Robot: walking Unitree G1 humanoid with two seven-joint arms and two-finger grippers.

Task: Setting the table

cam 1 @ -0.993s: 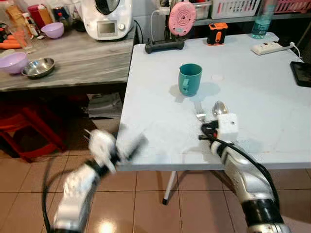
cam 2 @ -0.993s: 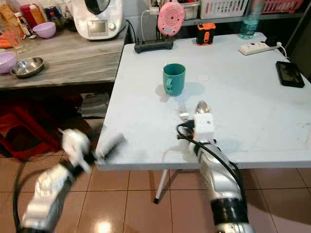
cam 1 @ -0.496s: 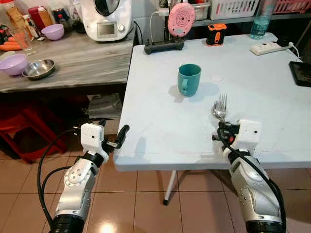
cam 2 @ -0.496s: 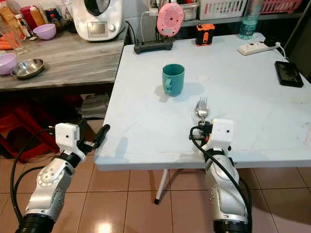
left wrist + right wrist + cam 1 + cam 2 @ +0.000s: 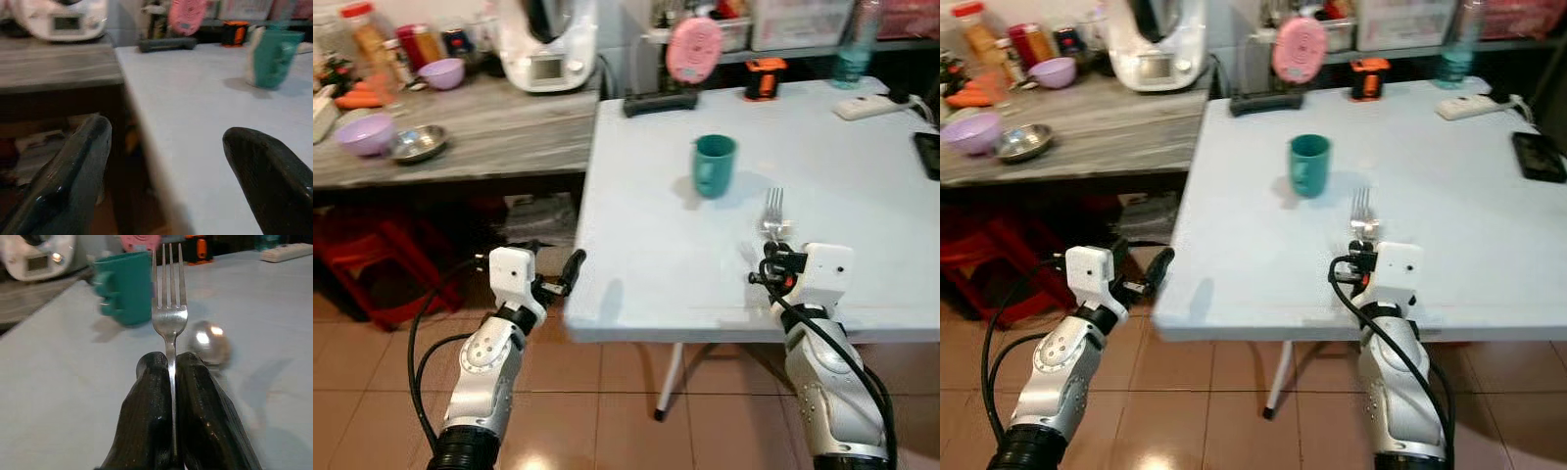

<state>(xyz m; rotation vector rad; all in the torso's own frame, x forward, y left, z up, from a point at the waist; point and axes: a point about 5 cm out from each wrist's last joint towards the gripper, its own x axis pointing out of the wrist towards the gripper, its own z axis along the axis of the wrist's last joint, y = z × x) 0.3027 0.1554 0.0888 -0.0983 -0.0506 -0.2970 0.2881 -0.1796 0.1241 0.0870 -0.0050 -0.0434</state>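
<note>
— Right wrist view first: what are you holding?

— My right gripper (image 5: pixel 172 382) has its two black fingers pressed together on the handle of a fork (image 5: pixel 168 308). The tines stick out ahead of my fingertips, toward the green mug (image 5: pixel 124 286).

— Where is that over the table?

— From my head camera, the right gripper (image 5: pixel 773 262) sits above the near edge of the white table (image 5: pixel 646 245), with the fork (image 5: pixel 772 208) pointing away from me. The mug (image 5: pixel 714 164) stands upright farther in, well apart from the fork. A spoon (image 5: pixel 209 341) lies on the tabletop just past my fingers, beside the fork's line.

— And your other claw?

— My left gripper (image 5: pixel 563 274) hovers off the table's left near corner, just beside the edge, over the tiled floor. Its fingers (image 5: pixel 73 171) are spread wide with nothing between them.

— Anything else around?

— A grey counter (image 5: pixel 480 127) runs along the table's left side, carrying a purple bowl (image 5: pixel 366 133), a steel bowl (image 5: pixel 419 144) and a white kitchen machine (image 5: pixel 548 44). At the table's far end I see a pink round gadget (image 5: pixel 695 47) and a power strip (image 5: pixel 868 106).
</note>
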